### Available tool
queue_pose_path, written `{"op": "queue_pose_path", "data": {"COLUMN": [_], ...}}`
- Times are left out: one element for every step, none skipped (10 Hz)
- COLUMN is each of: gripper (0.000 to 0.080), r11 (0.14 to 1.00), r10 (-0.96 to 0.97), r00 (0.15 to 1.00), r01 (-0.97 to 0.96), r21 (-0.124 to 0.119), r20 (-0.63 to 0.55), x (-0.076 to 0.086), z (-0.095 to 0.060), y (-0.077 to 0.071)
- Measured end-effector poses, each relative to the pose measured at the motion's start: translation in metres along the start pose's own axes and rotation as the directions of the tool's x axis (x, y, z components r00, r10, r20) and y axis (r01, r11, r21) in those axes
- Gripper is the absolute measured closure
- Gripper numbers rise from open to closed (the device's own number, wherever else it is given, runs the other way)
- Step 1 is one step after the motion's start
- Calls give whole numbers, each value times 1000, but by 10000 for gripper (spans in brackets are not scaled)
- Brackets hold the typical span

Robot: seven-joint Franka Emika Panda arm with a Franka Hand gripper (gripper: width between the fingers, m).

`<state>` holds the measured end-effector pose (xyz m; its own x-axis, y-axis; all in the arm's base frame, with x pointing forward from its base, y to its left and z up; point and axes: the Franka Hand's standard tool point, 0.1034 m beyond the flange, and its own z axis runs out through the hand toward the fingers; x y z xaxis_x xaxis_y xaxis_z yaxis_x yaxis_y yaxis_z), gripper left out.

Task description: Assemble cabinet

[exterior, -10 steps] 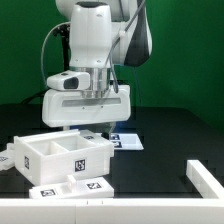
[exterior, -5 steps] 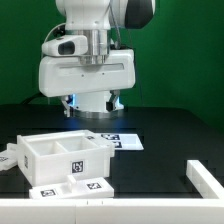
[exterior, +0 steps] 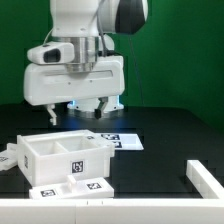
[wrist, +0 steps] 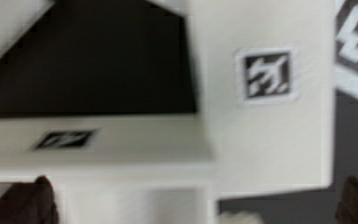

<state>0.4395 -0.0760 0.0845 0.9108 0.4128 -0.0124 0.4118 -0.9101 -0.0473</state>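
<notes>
The cabinet's white compartmented box (exterior: 60, 155) stands on the black table at the exterior view's left, with a tag on its front wall. Flat white tagged panels (exterior: 72, 185) lie just in front of it. My gripper (exterior: 78, 112) hangs above the box's back edge, open and empty, not touching it. In the wrist view the box (wrist: 247, 120) fills part of the frame, with the black table beyond it and a tag (wrist: 266, 76) on its wall. My dark fingertips (wrist: 19, 200) show far apart at the frame's edges around the gripper's midpoint (wrist: 190, 205).
The marker board (exterior: 122, 141) lies flat on the table behind the box, toward the exterior view's right. A white bar (exterior: 205, 180) lies at the front right. A small white part (exterior: 6, 158) sits at the box's left side.
My gripper has risen from just above the box and shifted toward the exterior view's left. It stays open. The box has turned slightly; the panels have not moved.
</notes>
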Motion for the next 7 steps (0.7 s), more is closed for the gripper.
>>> {"op": "queue_pose_path", "data": {"gripper": [2,2,2,2,2,2,2], "r11": [1000,1000,1000,1000,1000,1000,1000], "r10": [-9,-14,-14,-13,-13,-25,-13], "r00": [1000,1000,1000,1000,1000,1000,1000], "r01": [8,14,14,13,13,25,13], "r21": [10,9,5,7,7,9,7], "r20": [8,3,-1,1,1,0,-3], "x": [17,33,34,33,33,31,29], "z": [-10,-18,-17,-16,-16,-14,-12], "y": [22,31,31,30,31,37,57]}}
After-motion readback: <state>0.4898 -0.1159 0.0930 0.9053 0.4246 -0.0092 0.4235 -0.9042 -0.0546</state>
